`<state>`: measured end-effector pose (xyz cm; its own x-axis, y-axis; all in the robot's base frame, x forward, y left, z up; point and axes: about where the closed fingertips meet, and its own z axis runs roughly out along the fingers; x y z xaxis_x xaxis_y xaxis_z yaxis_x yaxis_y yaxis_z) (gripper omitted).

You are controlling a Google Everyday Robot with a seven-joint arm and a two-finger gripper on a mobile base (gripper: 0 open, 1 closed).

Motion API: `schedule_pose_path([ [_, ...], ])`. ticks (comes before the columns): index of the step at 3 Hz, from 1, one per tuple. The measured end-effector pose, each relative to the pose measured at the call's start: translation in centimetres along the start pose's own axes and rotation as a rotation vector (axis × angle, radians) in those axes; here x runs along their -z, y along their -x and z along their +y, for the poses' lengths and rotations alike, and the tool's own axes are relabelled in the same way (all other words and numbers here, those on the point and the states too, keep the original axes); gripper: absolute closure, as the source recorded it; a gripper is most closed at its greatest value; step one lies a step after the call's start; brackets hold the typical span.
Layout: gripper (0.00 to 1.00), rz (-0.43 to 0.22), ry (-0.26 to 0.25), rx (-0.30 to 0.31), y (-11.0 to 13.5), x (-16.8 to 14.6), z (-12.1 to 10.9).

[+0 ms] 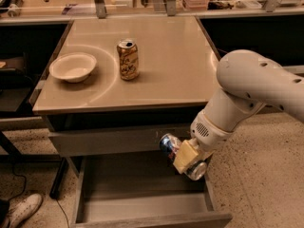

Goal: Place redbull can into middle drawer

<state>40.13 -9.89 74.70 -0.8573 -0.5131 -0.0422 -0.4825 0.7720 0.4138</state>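
Observation:
The redbull can [169, 145], slim, blue and silver, lies tilted in my gripper [183, 158], which is shut on it. The gripper hangs from the white arm [247, 94] at the right, below the table edge and over the back right part of the open middle drawer [142, 208]. That drawer is pulled out wide, with a bare grey inside. The can is held above the drawer floor, not touching it.
A gold can [128, 59] and a white bowl [72, 66] stand on the tan tabletop [180, 65]. A closed grey drawer front [109, 141] sits above the open drawer. A white shoe [21, 212] lies on the speckled floor at lower left.

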Motion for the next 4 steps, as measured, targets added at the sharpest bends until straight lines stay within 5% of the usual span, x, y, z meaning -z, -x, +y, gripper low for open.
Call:
schedule_pose_path([
  [3, 1.0, -0.053, 0.171, -0.118, 1.9, -12.2, -2.1],
  [4, 1.0, -0.053, 0.171, -0.118, 1.9, -12.2, -2.1],
])
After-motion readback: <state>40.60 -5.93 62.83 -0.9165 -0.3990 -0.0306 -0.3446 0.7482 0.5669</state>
